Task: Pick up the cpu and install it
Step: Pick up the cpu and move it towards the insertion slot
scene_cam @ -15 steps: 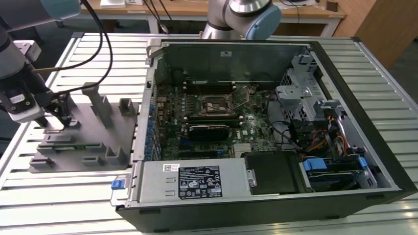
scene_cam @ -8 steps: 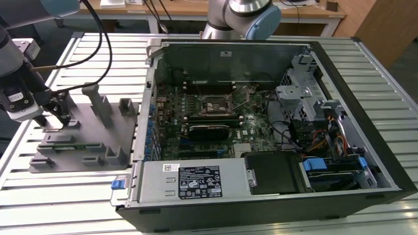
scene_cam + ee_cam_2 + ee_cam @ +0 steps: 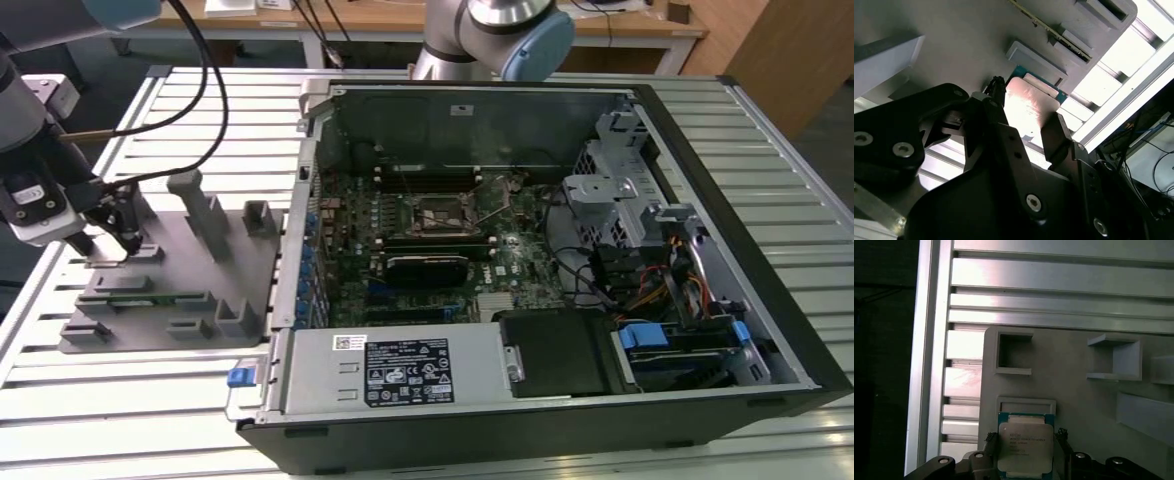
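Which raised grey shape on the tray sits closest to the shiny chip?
The low rectangular frame right beside the cpu; the two box-like brackets stand farther away.

Exterior view looks down steeply; both wrist views, close, share cpu (image 3: 1025, 447) and tray (image 3: 1079, 405).

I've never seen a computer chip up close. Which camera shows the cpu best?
The first wrist view: the cpu is held face-up in the gripper, its top plain. The second wrist view shows its shiny top partly behind the gripper. In the exterior view it is too small to tell apart.
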{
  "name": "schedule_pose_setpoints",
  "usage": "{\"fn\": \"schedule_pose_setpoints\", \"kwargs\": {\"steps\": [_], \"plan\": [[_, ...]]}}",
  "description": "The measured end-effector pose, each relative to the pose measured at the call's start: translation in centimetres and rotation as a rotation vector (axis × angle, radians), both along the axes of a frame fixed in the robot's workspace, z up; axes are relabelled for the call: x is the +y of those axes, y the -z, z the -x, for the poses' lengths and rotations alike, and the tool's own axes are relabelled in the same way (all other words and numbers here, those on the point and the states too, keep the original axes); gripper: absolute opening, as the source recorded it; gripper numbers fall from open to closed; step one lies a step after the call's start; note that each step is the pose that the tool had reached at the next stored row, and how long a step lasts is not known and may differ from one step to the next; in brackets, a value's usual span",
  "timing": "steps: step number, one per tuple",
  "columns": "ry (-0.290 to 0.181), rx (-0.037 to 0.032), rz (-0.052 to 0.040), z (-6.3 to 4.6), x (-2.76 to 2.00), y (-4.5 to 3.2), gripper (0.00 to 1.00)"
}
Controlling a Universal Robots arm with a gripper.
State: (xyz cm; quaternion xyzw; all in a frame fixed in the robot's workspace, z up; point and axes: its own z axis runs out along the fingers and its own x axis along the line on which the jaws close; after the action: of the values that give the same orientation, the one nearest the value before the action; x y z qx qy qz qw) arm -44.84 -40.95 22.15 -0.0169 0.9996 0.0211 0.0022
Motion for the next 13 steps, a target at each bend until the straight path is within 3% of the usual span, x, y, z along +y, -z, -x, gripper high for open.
{"fn": "schedule_pose_setpoints", "kwargs": {"steps": [13], "plan": [[0.000,0.0000,0.0000,0.00,0.03,-0.58,0.53]]}}
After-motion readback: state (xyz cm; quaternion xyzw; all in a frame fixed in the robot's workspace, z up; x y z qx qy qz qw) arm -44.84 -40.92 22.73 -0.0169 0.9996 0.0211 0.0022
